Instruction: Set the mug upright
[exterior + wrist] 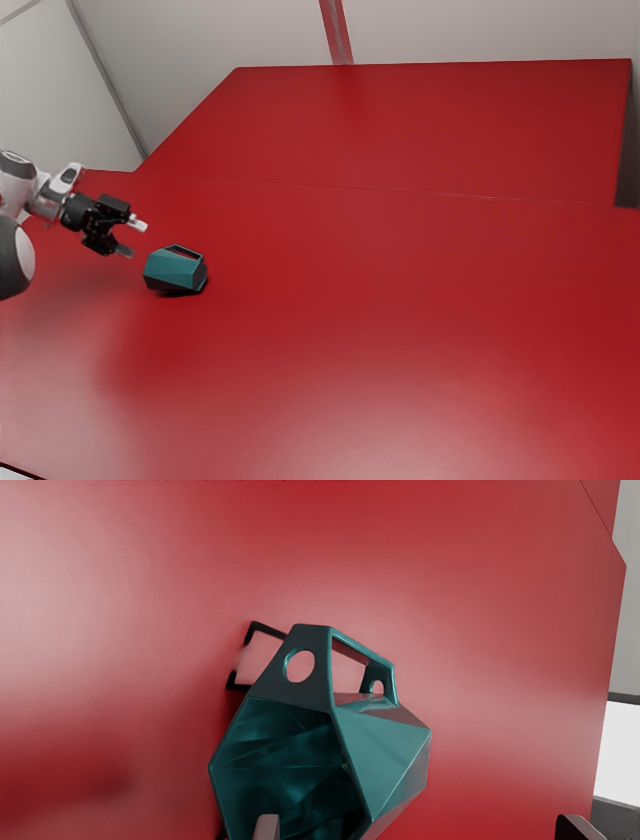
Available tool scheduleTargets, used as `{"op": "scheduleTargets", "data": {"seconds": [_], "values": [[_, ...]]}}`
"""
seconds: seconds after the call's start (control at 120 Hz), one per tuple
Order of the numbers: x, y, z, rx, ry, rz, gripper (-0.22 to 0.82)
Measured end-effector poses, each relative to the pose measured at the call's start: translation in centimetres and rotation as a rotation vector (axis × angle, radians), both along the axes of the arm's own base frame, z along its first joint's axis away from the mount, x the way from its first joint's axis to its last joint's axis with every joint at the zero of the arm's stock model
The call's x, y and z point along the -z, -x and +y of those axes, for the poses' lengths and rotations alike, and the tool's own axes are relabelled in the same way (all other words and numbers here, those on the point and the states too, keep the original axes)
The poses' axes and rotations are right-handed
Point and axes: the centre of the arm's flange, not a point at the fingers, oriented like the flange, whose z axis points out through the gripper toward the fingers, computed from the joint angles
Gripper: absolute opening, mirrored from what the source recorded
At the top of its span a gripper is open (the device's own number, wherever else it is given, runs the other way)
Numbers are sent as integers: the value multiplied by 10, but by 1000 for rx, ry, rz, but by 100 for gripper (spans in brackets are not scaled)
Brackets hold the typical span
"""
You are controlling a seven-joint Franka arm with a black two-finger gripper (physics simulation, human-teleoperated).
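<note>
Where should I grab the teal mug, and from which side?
I'd pinch the side wall of the teal mug near its rim, coming in from the mouth side. It lies tipped over, mouth facing the wrist camera, and the open hand looks wide enough to straddle that wall, one fingertip inside.

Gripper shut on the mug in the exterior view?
No, the gripper has its fingers apart, and red table shows between it and the mug.
</note>
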Motion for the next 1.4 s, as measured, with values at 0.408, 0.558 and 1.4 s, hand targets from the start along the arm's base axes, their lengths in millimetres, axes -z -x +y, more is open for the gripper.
{"op": "scheduleTargets", "data": {"seconds": [0.408,0.558,1.4], "values": [[44,-6,-25,69,147,-126,60],[55,2,-34,99,194,-131,60],[-63,-23,-133,376,16,-207,-17]]}}
